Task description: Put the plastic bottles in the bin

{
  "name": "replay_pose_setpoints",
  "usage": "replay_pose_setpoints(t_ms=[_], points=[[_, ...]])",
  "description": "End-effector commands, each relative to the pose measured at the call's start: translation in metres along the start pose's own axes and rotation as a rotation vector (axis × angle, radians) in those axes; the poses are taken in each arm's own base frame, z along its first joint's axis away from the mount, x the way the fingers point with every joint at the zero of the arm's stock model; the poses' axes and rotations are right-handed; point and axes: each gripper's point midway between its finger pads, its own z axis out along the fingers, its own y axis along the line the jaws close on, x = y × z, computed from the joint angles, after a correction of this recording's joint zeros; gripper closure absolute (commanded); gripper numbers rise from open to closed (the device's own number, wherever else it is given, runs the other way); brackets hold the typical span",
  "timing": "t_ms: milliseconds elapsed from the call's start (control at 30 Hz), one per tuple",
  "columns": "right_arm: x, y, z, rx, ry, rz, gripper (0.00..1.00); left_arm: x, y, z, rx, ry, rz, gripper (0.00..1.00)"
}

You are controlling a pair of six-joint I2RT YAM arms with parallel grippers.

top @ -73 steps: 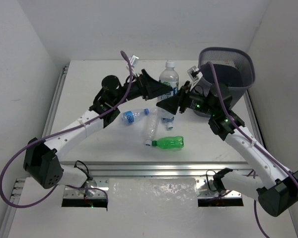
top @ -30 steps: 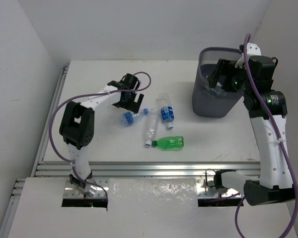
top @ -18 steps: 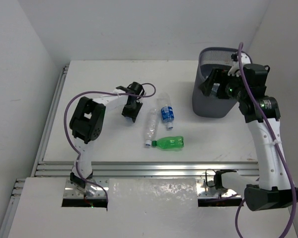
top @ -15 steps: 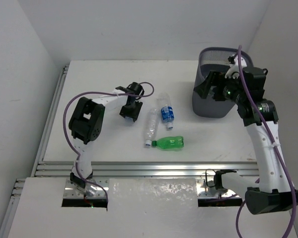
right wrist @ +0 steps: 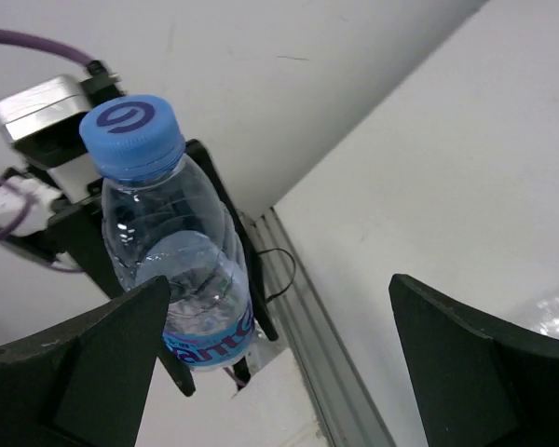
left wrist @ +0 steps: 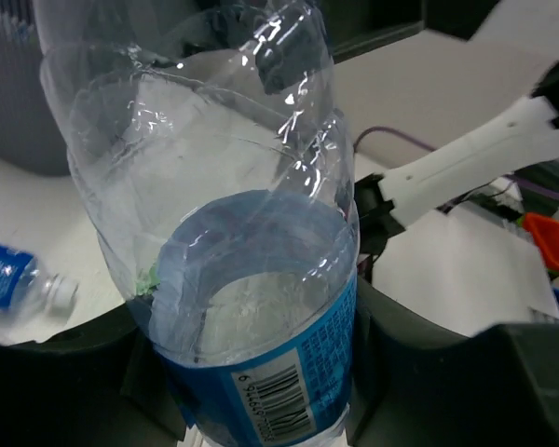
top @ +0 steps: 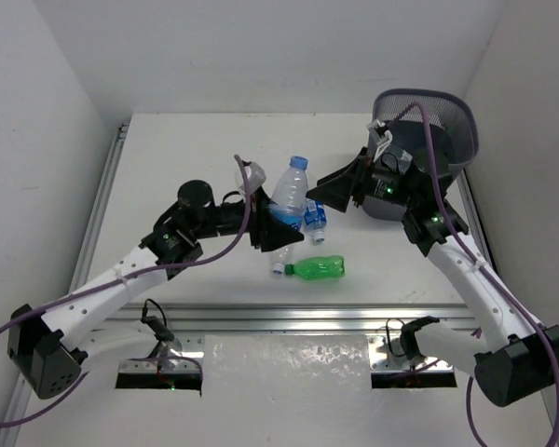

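Observation:
My left gripper [top: 278,231] is shut on a clear plastic bottle [top: 289,189] with a blue cap and blue label, holding it upright above the table's middle. In the left wrist view both fingers press the bottle's label [left wrist: 265,377]. My right gripper [top: 337,189] stands open just right of that bottle; in its wrist view the bottle [right wrist: 172,270] is close to its left finger [right wrist: 74,372]. On the table lie a bright green bottle [top: 319,269] and a clear bottle with a blue label [top: 314,216]. The dark mesh bin [top: 447,116] stands at the back right.
The white cap of another clear bottle [top: 277,271] shows below my left gripper. White walls close in the table on the left, back and right. A metal rail [top: 289,312] runs along the near edge. Purple cables loop off both arms.
My left gripper, low on the table at a bottle half a second ago, now holds that bottle up and upright. My right gripper has swung from the bin leftward to beside the bottle.

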Motion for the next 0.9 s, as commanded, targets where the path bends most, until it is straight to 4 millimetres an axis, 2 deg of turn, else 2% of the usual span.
replay_pose_setpoints(t_ms=[0, 167, 233, 300, 367, 400, 433, 467, 500, 533, 567, 600, 633, 667, 700, 733, 767, 800, 833, 867], points=[[-0.025, 0.042, 0.014, -0.161, -0.066, -0.098, 0.01, -0.001, -0.054, -0.002, 0.33, -0.049, 0.056, 1.0], [-0.012, 0.048, 0.032, -0.172, -0.027, -0.12, 0.01, -0.004, -0.073, 0.005, 0.437, -0.04, 0.038, 1.0], [-0.009, 0.053, 0.034, -0.2, -0.021, -0.128, 0.05, -0.005, -0.071, 0.01, 0.424, -0.033, 0.029, 0.99], [-0.003, 0.056, 0.035, -0.22, -0.006, -0.123, 0.26, -0.008, -0.067, 0.014, 0.401, -0.029, 0.022, 0.99], [0.0, 0.054, 0.034, -0.207, 0.001, -0.116, 0.5, -0.012, -0.061, 0.019, 0.363, -0.04, 0.014, 0.93], [-0.001, 0.054, 0.033, -0.2, -0.007, -0.138, 0.94, -0.016, -0.061, 0.019, 0.352, -0.048, 0.012, 0.83], [-0.003, 0.053, 0.031, -0.18, -0.017, -0.144, 1.0, -0.021, -0.054, 0.021, 0.307, -0.068, 0.003, 0.68], [-0.004, 0.042, 0.03, -0.102, -0.025, -0.123, 1.0, -0.024, -0.048, 0.023, 0.264, -0.082, -0.006, 0.49], [-0.01, 0.032, 0.028, -0.027, -0.046, -0.161, 1.0, -0.023, -0.038, 0.024, 0.192, -0.067, -0.042, 0.01], [-0.034, 0.035, 0.021, 0.047, -0.108, -0.204, 1.0, -0.034, -0.011, 0.026, 0.02, -0.118, -0.051, 0.0], [-0.043, -0.007, 0.008, 0.315, -0.131, -0.193, 1.0, -0.025, 0.014, 0.021, -0.137, -0.083, -0.105, 0.0], [-0.078, -0.003, -0.007, 0.419, -0.21, -0.232, 1.0, -0.025, 0.035, 0.014, -0.278, -0.099, -0.152, 0.0], [-0.096, -0.019, -0.02, 0.554, -0.251, -0.248, 1.0, -0.024, 0.074, -0.003, -0.521, -0.137, -0.19, 0.0], [-0.108, -0.051, -0.052, 0.81, -0.279, -0.263, 1.0, -0.007, 0.093, -0.018, -0.656, -0.101, -0.223, 0.0], [-0.145, -0.046, -0.076, 0.902, -0.363, -0.296, 1.0, -0.003, 0.101, -0.027, -0.724, -0.109, -0.253, 0.0], [-0.161, -0.054, -0.093, 1.003, -0.395, -0.307, 1.0, 0.002, 0.114, -0.039, -0.821, -0.119, -0.261, 0.0], [-0.163, -0.08, -0.103, 1.116, -0.345, -0.308, 1.0, 0.013, 0.121, -0.047, -0.879, -0.095, -0.272, 0.0], [-0.189, -0.079, -0.121, 1.171, -0.407, -0.308, 1.0, 0.018, 0.126, -0.048, -0.909, -0.094, -0.294, 0.0], [-0.197, -0.113, -0.144, 1.289, -0.394, -0.263, 1.0, 0.023, 0.132, -0.052, -0.952, -0.08, -0.295, 0.0], [-0.206, -0.123, -0.157, 1.333, -0.416, -0.241, 1.0, 0.026, 0.136, -0.052, -0.978, -0.064, -0.306, 0.0]])
